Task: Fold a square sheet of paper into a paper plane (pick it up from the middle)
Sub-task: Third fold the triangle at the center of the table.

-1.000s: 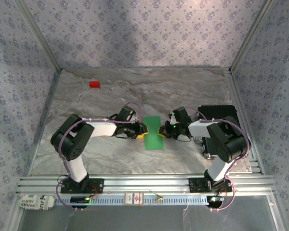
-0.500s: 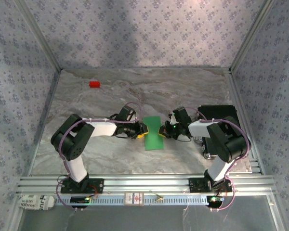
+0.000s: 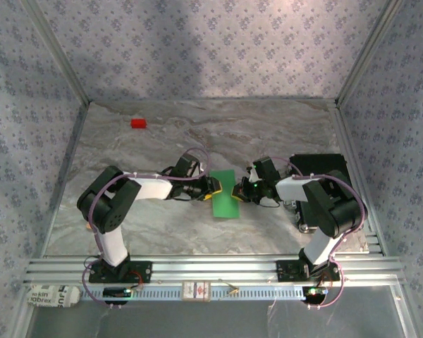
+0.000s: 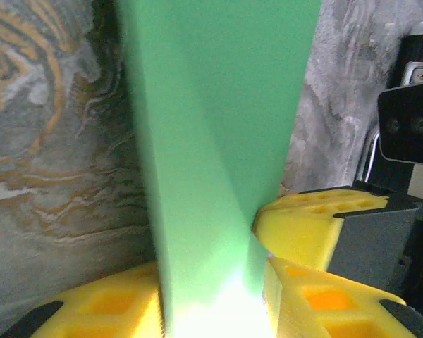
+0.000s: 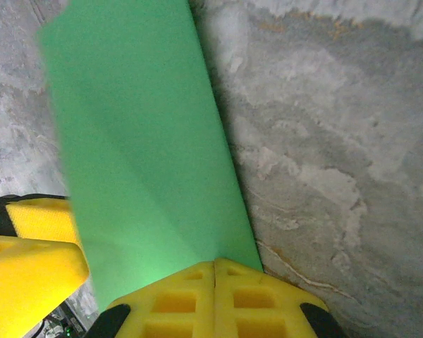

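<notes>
Centre frame on the counter, the square sheet of paper lies folded into a strip; right end effector is clenched on its right edge, likely anchoring it, while left end effector straddles the left edge, jaws part-spread, grip unclear, probably creasing.

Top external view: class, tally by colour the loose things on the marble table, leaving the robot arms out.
Green: 1, the bright green folded sheet of paper
Red: 1, the small red block
Black: 1, the flat black slab
Total: 3
</notes>
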